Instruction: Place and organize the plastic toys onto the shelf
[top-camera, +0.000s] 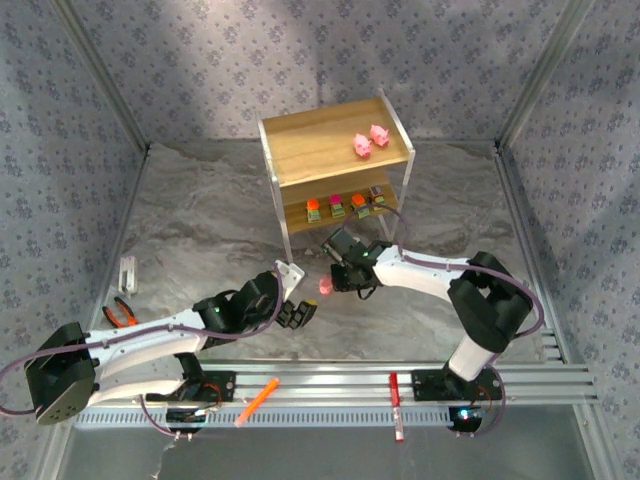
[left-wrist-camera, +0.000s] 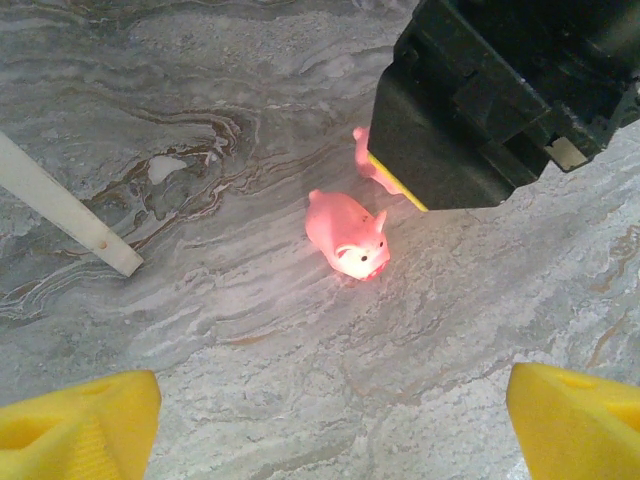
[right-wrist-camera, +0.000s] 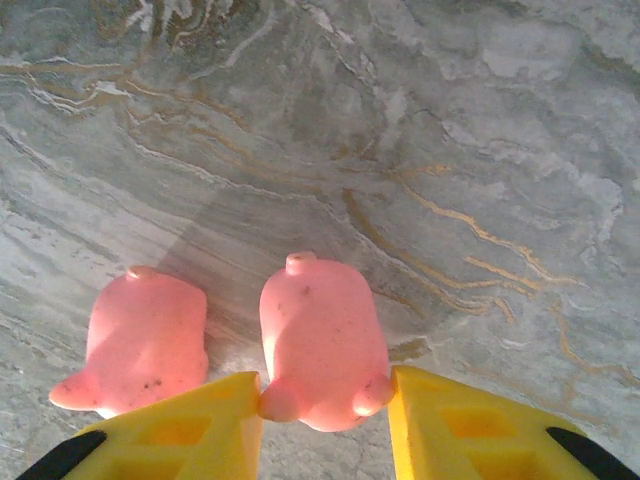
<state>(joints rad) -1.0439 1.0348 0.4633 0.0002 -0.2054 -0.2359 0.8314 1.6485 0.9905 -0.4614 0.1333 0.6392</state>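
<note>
My right gripper (right-wrist-camera: 325, 392) has its yellow fingers (right-wrist-camera: 455, 425) pressed on both sides of a pink pig toy (right-wrist-camera: 320, 335), pinching it at the end nearest to the wrist. The pig is very low over the marble-pattern table (right-wrist-camera: 480, 150); I cannot tell if it touches the surface. A second pink pig (right-wrist-camera: 145, 340) lies just beside the finger on the left of this wrist view, outside the grip and about parallel to the held one.

My left gripper (left-wrist-camera: 330, 405) is spread wide, with nothing between its yellow pads (left-wrist-camera: 80, 425). The second pink pig is ahead of it, with its face towards the camera. The black body of the right gripper is a little beyond, up and to the right.

Further ahead of both grippers stands the shelf (top-camera: 310, 145). It has two more pigs (top-camera: 362, 146) on the upper board, and four blocky toys (top-camera: 337, 206) stand in a row on the lower board.
</note>
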